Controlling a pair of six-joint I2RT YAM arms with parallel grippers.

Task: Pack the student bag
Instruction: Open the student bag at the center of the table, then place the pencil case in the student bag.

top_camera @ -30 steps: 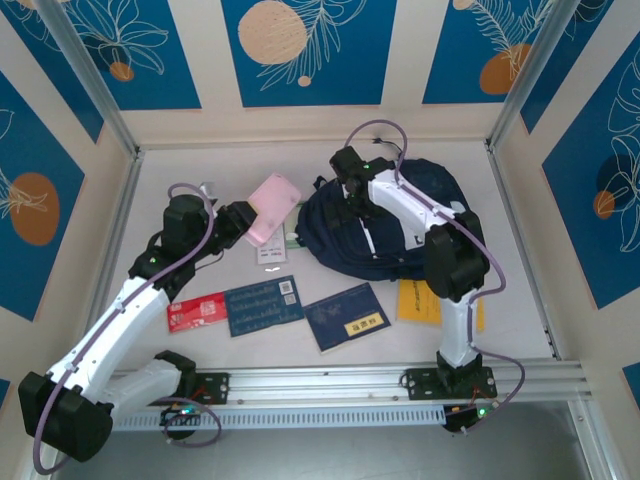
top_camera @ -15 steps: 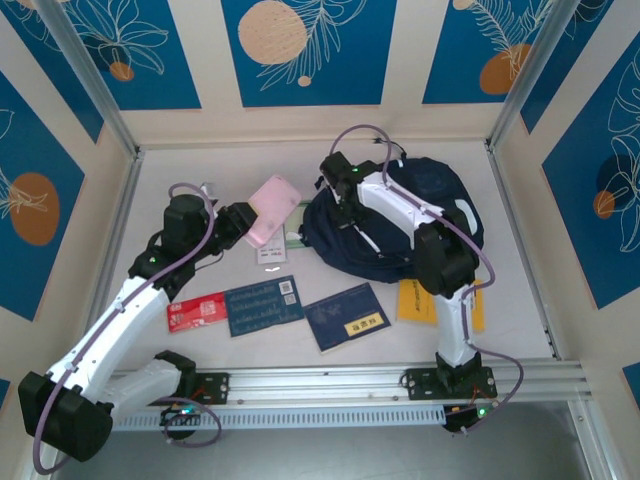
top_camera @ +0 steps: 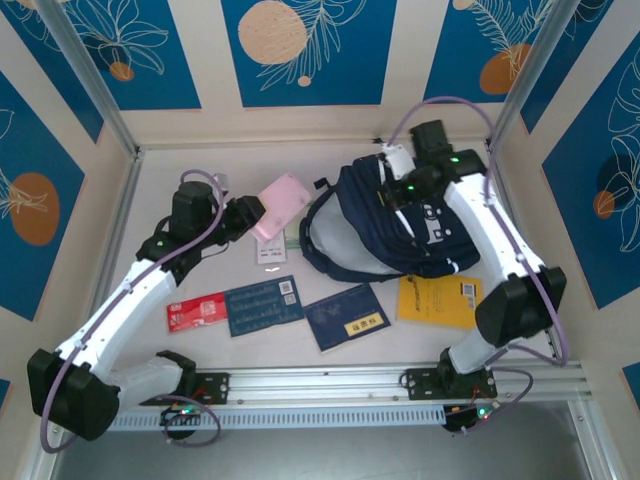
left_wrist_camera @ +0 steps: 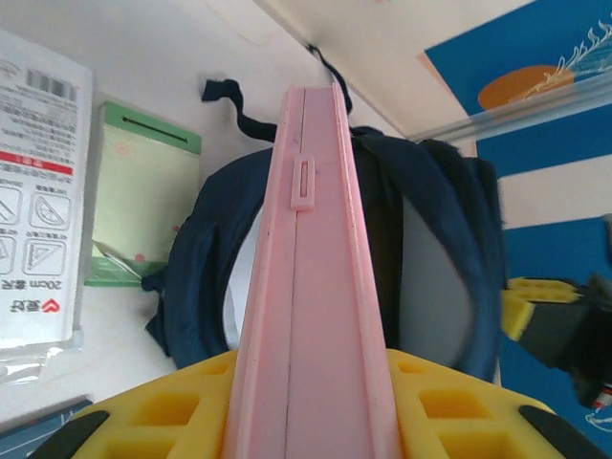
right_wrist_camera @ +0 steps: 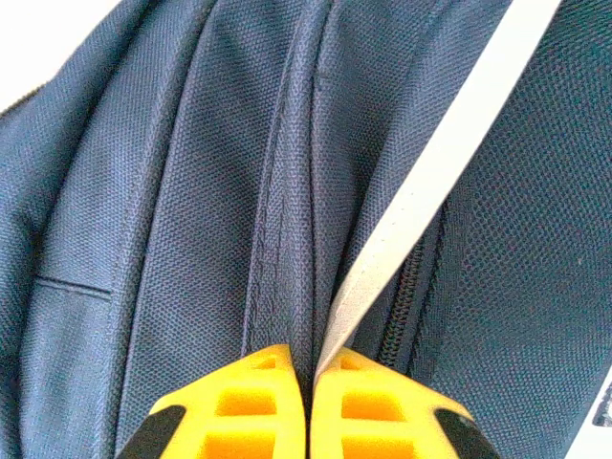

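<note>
1. Top view: the right gripper (top_camera: 396, 190) is closed on a fold at the rim of the student bag (top_camera: 425, 250). The rest of the bag lies on the table beneath and just behind that gripper, and its mouth gapes toward the other arm. The left gripper (top_camera: 243, 216) clamps a flat pink case (top_camera: 281, 203). The case juts out ahead of its fingers, near the mouth but apart from it. The likely risk is that the mouth sags shut if the pinch slips.

2. Left wrist view: the pink case (left_wrist_camera: 306, 287) runs edge-on between the yellow fingers (left_wrist_camera: 177, 402), and the bag (left_wrist_camera: 445, 239) lies straight ahead past its tip. A green notepad (left_wrist_camera: 143, 191) lies ahead and to the left. Because the case overhangs so far, it could catch the rim or the black strap (left_wrist_camera: 239, 113) and twist in the grip.

3. Right wrist view: the right gripper (right_wrist_camera: 311, 397) has its fingers pressed together. Navy fabric and a white stripe (right_wrist_camera: 430, 172) run down into the seam between them. The hold looks thin, so a hard pull may free it.
</note>
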